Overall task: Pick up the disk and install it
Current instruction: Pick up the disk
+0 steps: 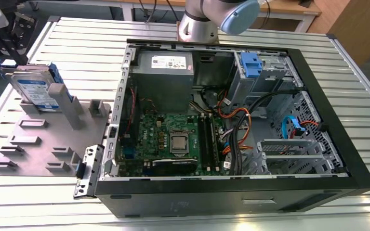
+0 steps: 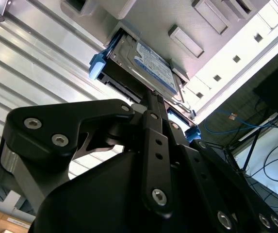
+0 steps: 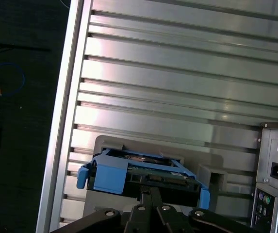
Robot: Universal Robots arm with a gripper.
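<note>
The disk [image 1: 34,89] is a silver drive with a blue-and-white label and blue side rails. It stands on edge in a grey slotted fixture [image 1: 37,144] at the exterior view's left, beside the open computer case [image 1: 313,96]. In the first wrist view the disk [image 3: 139,175] sits just beyond my gripper [image 3: 151,191]. The black fingers are shut together and point at its near edge. In the second wrist view the gripper [image 2: 153,97] ends at the edge of the disk [image 2: 146,65]. I cannot tell whether they touch.
Inside the case are a grey power-supply box [image 1: 162,62], a green board [image 1: 172,139], loose cables [image 1: 236,125] and a drive cage with a blue tab [image 1: 252,65]. The ribbed metal table [image 1: 75,43] ends at an edge [image 3: 61,121] close to the left of the fixture.
</note>
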